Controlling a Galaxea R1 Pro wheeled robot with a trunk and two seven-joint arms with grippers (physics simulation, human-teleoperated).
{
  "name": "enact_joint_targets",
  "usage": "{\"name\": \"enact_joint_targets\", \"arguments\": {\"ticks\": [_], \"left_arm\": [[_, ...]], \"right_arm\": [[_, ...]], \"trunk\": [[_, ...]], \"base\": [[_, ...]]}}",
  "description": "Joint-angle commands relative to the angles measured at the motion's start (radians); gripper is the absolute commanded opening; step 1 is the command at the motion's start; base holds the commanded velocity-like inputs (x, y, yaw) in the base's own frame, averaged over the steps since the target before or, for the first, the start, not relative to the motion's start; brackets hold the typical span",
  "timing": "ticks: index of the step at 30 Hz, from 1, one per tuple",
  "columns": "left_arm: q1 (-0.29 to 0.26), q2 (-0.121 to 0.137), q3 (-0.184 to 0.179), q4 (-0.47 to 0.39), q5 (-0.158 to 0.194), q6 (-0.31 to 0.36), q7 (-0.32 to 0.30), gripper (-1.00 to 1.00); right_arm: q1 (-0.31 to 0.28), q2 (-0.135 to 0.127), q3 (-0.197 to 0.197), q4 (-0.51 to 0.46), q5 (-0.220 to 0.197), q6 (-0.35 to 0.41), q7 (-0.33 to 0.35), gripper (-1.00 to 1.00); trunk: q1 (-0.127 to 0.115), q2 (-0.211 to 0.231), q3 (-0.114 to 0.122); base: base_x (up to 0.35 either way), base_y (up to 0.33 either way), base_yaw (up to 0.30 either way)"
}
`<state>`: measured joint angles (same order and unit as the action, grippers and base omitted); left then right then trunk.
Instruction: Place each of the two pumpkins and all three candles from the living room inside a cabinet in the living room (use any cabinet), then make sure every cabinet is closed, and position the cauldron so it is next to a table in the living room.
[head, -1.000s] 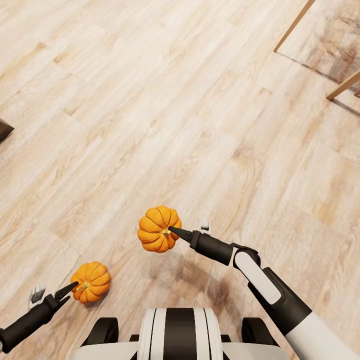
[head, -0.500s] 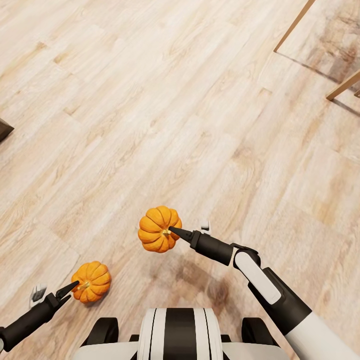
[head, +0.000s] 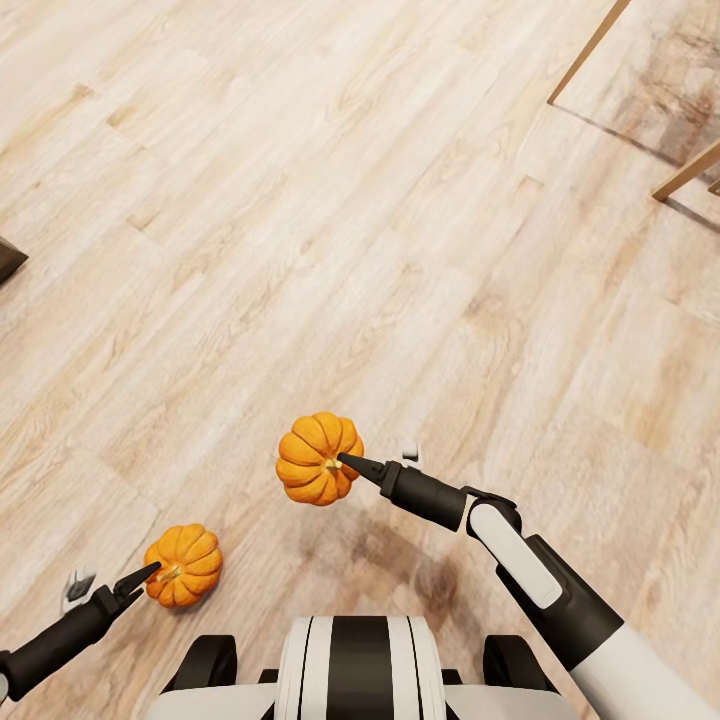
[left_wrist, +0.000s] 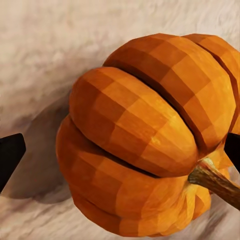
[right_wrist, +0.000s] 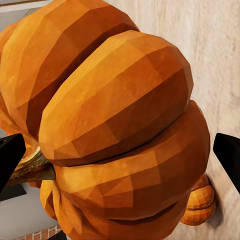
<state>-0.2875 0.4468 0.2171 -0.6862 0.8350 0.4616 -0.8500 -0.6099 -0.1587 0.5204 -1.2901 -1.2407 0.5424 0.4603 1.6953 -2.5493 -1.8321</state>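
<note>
Two ribbed orange pumpkins hang over the wood-plank floor of the living room. My right gripper (head: 347, 461) is shut on the larger-looking pumpkin (head: 315, 455) just ahead of my base. In the right wrist view this pumpkin (right_wrist: 115, 125) sits between the black fingertips (right_wrist: 10, 157), its stem pointing sideways. Low at the left, my left gripper (head: 150, 573) is shut on the other pumpkin (head: 187, 562). That pumpkin (left_wrist: 145, 135) spans the left wrist view between dark fingertips (left_wrist: 9, 152) and casts a shadow on the floor. The cabinet, candles and cauldron are out of view.
My base (head: 360, 660) shows at the bottom edge. Thin tan wooden legs (head: 588, 48) stand at the upper right. A dark corner of furniture (head: 8, 258) pokes in at the left edge. Open plank floor stretches ahead.
My left arm and its pumpkin have hardly moved. The right arm and its pumpkin have stayed put.
</note>
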Motion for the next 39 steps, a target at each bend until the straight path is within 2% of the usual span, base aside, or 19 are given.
{"name": "enact_joint_targets", "arguments": {"ticks": [1, 4, 7, 10, 20, 21, 39], "left_arm": [[0.001, 0.000, -0.026, 0.001, -0.016, -0.003, 0.020, 1.00], [0.001, 0.000, -0.034, -0.017, -0.016, -0.003, 0.020, 1.00], [0.001, 0.000, -0.081, -0.030, -0.017, -0.003, 0.020, 1.00], [0.001, 0.000, -0.100, -0.032, -0.016, -0.004, 0.020, 1.00], [0.001, 0.000, -0.107, -0.043, -0.017, -0.004, 0.020, 1.00], [0.001, 0.000, -0.107, -0.044, -0.017, -0.004, 0.020, -1.00], [0.001, 0.000, -0.107, -0.044, -0.017, -0.003, 0.020, -1.00]], "right_arm": [[-0.001, -0.001, 0.001, 0.000, -0.008, 0.004, 0.000, -1.00], [-0.001, -0.001, 0.001, 0.000, -0.008, 0.004, 0.000, -1.00], [-0.001, -0.001, 0.001, 0.000, -0.008, 0.004, 0.000, -1.00], [-0.001, -0.001, 0.001, 0.000, -0.008, 0.004, 0.000, -1.00], [-0.001, -0.001, 0.001, 0.000, -0.008, 0.004, 0.000, -1.00], [-0.001, -0.001, 0.001, 0.000, -0.008, 0.004, 0.000, -1.00], [-0.001, -0.001, 0.001, 0.000, -0.008, 0.004, 0.000, -1.00]], "trunk": [[0.000, 0.000, 0.000], [0.000, 0.000, 0.000], [0.000, 0.000, 0.000], [0.000, 0.000, 0.000], [0.000, 0.000, 0.000], [0.000, 0.000, 0.000], [0.000, 0.000, 0.000]], "base": [[0.000, 0.000, 0.000], [0.000, 0.000, 0.000], [0.000, 0.000, 0.000], [0.000, 0.000, 0.000], [0.000, 0.000, 0.000], [0.000, 0.000, 0.000], [0.000, 0.000, 0.000]]}}
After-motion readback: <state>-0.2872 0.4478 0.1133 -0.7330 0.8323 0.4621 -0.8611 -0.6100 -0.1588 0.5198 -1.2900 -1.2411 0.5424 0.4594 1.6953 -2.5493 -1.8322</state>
